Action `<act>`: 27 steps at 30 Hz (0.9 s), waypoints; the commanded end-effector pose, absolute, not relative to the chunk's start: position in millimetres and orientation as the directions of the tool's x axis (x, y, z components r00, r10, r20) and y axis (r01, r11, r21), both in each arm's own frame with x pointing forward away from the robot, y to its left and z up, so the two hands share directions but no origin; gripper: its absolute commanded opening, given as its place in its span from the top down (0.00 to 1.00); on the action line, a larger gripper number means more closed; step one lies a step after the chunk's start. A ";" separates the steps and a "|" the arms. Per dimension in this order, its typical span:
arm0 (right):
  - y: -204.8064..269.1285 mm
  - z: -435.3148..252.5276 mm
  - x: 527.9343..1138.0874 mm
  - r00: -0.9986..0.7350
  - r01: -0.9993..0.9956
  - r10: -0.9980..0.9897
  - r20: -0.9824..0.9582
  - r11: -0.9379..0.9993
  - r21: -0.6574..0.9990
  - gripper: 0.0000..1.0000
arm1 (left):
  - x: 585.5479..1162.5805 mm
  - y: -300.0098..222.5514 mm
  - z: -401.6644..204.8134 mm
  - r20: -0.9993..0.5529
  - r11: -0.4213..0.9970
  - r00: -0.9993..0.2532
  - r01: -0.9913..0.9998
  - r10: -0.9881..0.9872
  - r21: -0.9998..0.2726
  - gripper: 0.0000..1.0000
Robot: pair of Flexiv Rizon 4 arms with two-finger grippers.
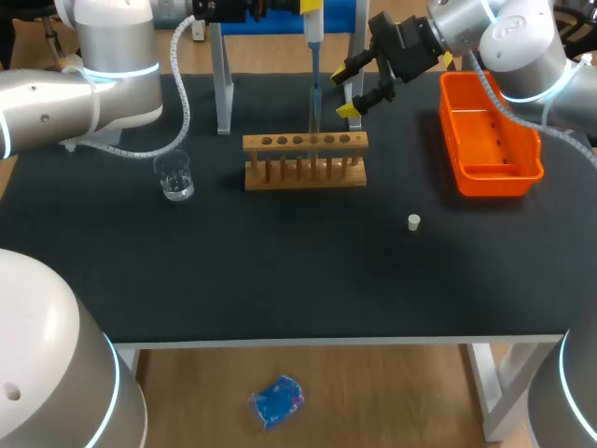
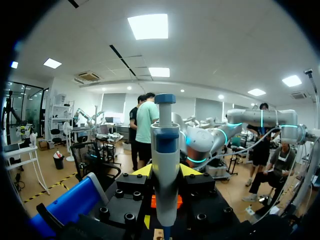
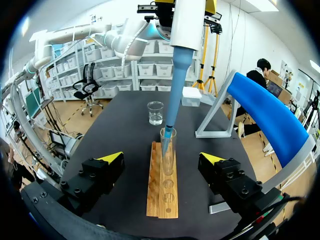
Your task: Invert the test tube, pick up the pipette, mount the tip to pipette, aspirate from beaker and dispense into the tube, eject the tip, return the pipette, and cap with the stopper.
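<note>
Clamping the pipette point(image 2: 165, 145) from both sides, the left gripper point(image 2: 166, 171) shows only slivers of its yellow tips behind the barrel. The right gripper point(image 3: 162, 159) has its fingers spread wide and holds nothing. The test tube point(image 3: 168, 150) stands ahead between them, mouth up, in a wooden rack point(image 3: 163, 197) on the black table point(image 1: 280, 271). The pipette is upright with its tip down inside the tube's mouth. Liquid level cannot be made out. A beaker point(image 1: 174, 175), stopper point(image 1: 414, 221) and orange bin point(image 1: 490, 173) stand well apart.
</note>
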State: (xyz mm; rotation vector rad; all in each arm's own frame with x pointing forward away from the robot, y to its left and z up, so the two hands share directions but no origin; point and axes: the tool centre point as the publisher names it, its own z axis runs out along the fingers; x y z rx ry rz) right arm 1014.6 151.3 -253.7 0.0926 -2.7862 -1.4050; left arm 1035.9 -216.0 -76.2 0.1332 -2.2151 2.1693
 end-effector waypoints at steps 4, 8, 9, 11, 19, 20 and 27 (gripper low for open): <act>150.8 -253.6 1015.7 -0.998 -0.045 -0.065 -0.007 0.594 0.803 0.00 | 1031.7 -218.8 -81.7 0.092 0.012 -0.995 -0.093 -0.035 -0.996 1.00; 150.8 -253.6 1015.7 -0.998 -0.045 -0.065 -0.007 0.594 0.803 0.00 | 1030.6 -219.1 -82.9 0.092 0.008 -0.995 -0.093 -0.037 -0.996 1.00; 150.8 -253.6 1015.7 -0.998 -0.045 -0.065 -0.007 0.594 0.803 0.00 | 1030.5 -219.2 -83.1 0.092 0.008 -0.995 -0.092 -0.038 -0.996 1.00; 150.8 -253.6 1015.7 -0.998 -0.045 -0.065 -0.007 0.594 0.803 0.00 | 1030.3 -219.2 -83.2 0.091 0.008 -0.995 -0.091 -0.039 -0.996 1.00; 150.8 -253.6 1015.7 -0.998 -0.045 -0.065 -0.007 0.594 0.803 0.00 | 1029.7 -219.1 -83.5 0.091 0.012 -0.995 -0.092 -0.038 -0.996 1.00; 150.8 -253.6 1015.7 -0.998 -0.045 -0.065 -0.007 0.594 0.803 0.00 | 1029.3 -219.2 -83.1 0.091 0.015 -0.995 -0.092 -0.040 -0.996 1.00; 150.8 -253.6 1015.7 -0.998 -0.045 -0.065 -0.007 0.594 0.803 0.00 | 1026.7 -220.0 -79.8 0.089 0.020 -0.995 -0.090 -0.040 -0.996 1.00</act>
